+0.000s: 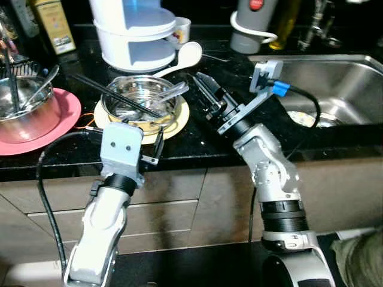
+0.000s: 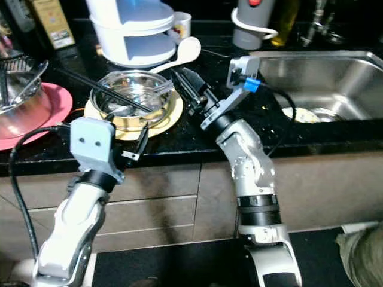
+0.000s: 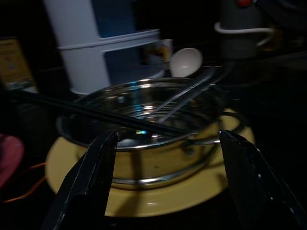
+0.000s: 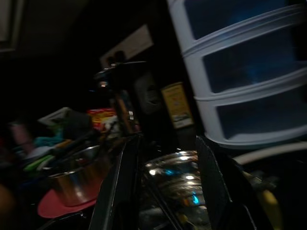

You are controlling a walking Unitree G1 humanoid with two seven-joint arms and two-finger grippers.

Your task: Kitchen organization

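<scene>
A steel bowl [image 1: 140, 100] sits on a yellow plate [image 1: 178, 122] on the black counter. Black chopsticks [image 1: 114, 94] lie across the bowl's rim, and a clear utensil [image 3: 184, 95] leans inside it. My left gripper [image 3: 168, 143] is at the counter's front edge, open, its fingers [image 3: 98, 167] spread wide just in front of the plate and bowl. My right gripper [image 1: 200, 81] hovers low over the counter just right of the bowl, open, with nothing between its fingers [image 4: 125, 182]. A white ladle [image 1: 187, 57] lies behind the bowl.
A steel pot [image 1: 27, 107] with utensils stands on a pink plate [image 1: 66, 113] at the left. White stacked containers [image 1: 134, 33] and a grey flask [image 1: 251, 27] stand at the back. The steel sink [image 1: 335, 89] is at the right. Drawers run below the counter.
</scene>
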